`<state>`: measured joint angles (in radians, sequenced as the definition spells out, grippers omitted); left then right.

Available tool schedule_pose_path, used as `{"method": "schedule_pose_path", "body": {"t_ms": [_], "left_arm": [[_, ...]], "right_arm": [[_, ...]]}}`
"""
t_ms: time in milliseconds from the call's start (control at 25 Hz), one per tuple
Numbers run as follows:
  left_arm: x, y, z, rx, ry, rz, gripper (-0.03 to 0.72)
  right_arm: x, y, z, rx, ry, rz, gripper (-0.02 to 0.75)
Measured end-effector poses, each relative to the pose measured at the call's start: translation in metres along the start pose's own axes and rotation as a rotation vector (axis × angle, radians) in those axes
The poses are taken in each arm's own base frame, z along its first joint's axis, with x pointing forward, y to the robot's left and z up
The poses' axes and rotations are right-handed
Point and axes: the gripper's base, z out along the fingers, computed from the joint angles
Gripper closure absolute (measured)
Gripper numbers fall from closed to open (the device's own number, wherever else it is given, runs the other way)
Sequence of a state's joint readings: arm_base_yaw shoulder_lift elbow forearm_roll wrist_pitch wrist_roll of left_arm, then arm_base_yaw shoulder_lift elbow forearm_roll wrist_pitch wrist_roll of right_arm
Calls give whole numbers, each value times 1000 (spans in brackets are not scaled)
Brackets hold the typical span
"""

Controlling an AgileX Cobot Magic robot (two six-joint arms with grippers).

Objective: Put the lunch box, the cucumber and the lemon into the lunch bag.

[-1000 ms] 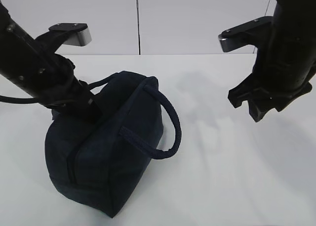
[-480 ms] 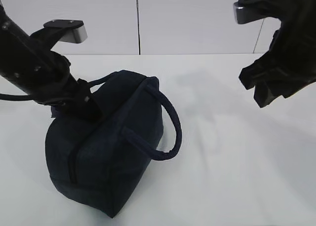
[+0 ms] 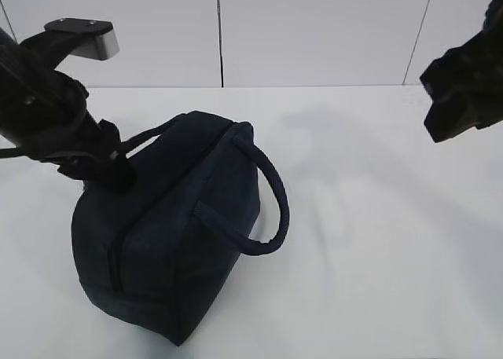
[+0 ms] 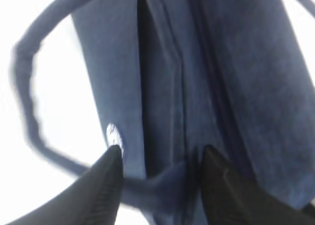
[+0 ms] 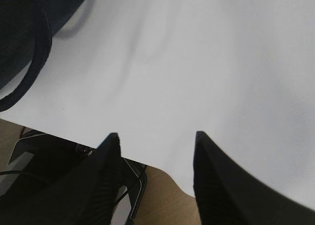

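Note:
The dark navy lunch bag (image 3: 177, 233) stands on the white table (image 3: 377, 217), its handles (image 3: 267, 194) looping up and the top looking closed. My left gripper (image 3: 110, 174) is at the bag's far left end. In the left wrist view it (image 4: 160, 153) is open, with a handle strap (image 4: 157, 183) lying between the fingers and the bag's white logo (image 4: 113, 134) by the left fingertip. My right gripper (image 3: 460, 108) hangs high at the right edge, open and empty (image 5: 157, 136), with the bag (image 5: 29, 18) far off. The lunch box, cucumber and lemon are out of view.
The table's near edge (image 5: 162, 168) shows in the right wrist view, with brown floor and dark equipment (image 5: 59, 176) below it. A white panelled wall (image 3: 314, 29) stands behind the table.
My right gripper has risen and moved right, away from the bag. My left gripper has drawn back to the left along the bag's end. The bag has stayed put.

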<state>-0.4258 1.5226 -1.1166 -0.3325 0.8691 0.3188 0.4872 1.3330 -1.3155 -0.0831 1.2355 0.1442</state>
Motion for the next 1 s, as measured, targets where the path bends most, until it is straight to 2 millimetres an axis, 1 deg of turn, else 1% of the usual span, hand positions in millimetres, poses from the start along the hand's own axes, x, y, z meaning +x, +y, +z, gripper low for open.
{"method": "schedule_pose_path", "body": {"t_ms": [120, 280, 440, 560, 760, 1000], "left_arm": [[4, 0, -5, -19, 29, 8, 321], [6, -1, -16, -37, 7, 14, 321], [11, -4, -30, -55, 14, 7, 321], [21, -7, -43, -59, 63, -14, 324], [38, -13, -61, -64, 164, -88, 344], [47, -15, -84, -119, 122, -142, 349]], "right_arm": [[5, -1, -11, -6, -28, 4, 377], [12, -2, -26, -20, -69, 10, 377], [23, -3, -43, -45, -113, 8, 377], [39, -5, -54, -62, -144, -2, 377], [73, -10, -78, -71, -226, -8, 377], [118, -17, -95, -80, -314, -5, 377]]}}
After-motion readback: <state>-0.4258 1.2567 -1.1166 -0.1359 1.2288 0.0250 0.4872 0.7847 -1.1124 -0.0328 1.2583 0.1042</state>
